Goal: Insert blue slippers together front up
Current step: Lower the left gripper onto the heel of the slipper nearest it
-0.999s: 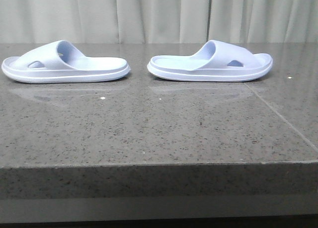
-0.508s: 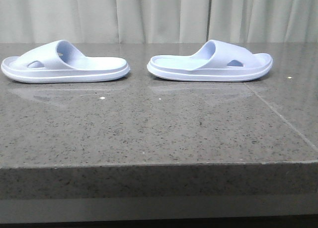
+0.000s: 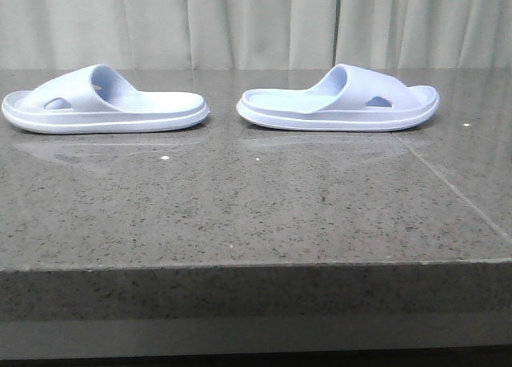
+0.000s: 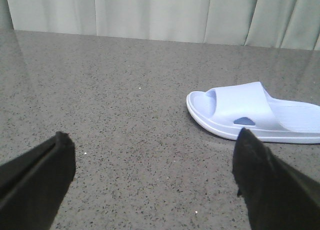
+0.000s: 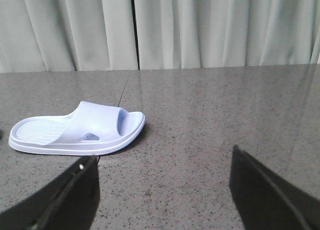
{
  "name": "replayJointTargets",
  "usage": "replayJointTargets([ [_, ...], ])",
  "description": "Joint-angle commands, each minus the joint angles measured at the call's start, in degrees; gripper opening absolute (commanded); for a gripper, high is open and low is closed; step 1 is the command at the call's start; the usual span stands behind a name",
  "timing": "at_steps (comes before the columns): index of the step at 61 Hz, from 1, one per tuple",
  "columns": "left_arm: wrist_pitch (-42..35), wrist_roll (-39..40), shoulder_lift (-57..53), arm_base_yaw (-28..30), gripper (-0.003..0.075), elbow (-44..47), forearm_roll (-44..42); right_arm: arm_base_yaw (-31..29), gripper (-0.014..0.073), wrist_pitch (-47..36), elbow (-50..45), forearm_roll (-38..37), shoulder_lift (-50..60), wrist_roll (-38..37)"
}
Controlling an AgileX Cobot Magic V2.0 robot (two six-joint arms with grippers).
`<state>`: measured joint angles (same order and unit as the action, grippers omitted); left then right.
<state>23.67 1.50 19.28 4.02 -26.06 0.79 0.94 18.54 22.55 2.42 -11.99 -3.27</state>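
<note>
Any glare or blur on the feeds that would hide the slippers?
Front view: left slipper and right slipper sharp, faint reflections on the glossy countertop. Left wrist view: slipper clear, left claw fingers dark and soft. Right wrist view: slipper clear, right claw likewise blurred.

Two slippers lie on the table [image 3: 256, 215] toward its far edge, heels facing: left slipper [image 3: 104, 103] and right slipper [image 3: 340, 101], apart, curtain [image 3: 256, 23] behind.
</note>
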Motion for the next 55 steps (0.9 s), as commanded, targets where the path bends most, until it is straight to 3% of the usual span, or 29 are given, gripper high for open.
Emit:
replayJointTargets([
  [1,-5.51,0.42,0.86,-0.30,0.0615,-2.05,1.36,-0.31,0.0563,-5.07,1.83,-0.63,-1.12,0.24],
  [18,-5.01,-0.55,10.65,-0.40,0.0615,-8.71,12.47,-0.31,0.0563,-4.76,1.83,-0.63,-1.12,0.24],
  [36,2.20,-15.04,34.79,-0.29,0.0615,-26.84,35.84,-0.31,0.0563,-4.63,1.83,-0.63,-1.12,0.24],
  [55,9.14,-18.28,50.81,0.35,0.0615,-36.77,40.39,-0.31,0.0563,-4.34,1.83,-0.63,-1.12,0.24],
])
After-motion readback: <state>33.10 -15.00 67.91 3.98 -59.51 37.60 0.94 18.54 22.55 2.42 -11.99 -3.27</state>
